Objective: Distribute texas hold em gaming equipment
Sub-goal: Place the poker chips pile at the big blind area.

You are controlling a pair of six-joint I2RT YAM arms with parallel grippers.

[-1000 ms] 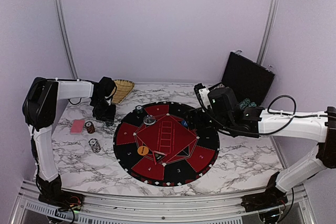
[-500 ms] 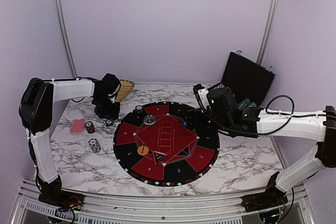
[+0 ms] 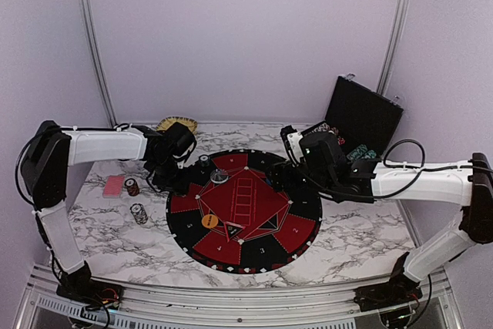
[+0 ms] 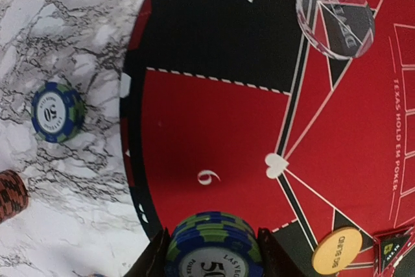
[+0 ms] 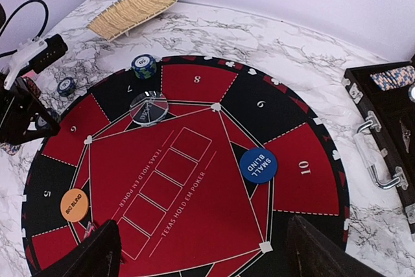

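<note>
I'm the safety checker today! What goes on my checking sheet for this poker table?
Surface: marble table with a round red-and-black mat.
Job's things: blue-green chip stack in the left gripper; second stack at the mat's far edge; single chip on the marble; clear disc, orange disc and blue disc on the mat; reddish stack and pale stack near pink cards.
Clutter: woven basket; open black case.
Grippers: left gripper shut on the blue-green chip stack; right gripper open, empty.
Cables: black cable looping along the right arm.
Surroundings: lilac walls, metal posts.
</note>
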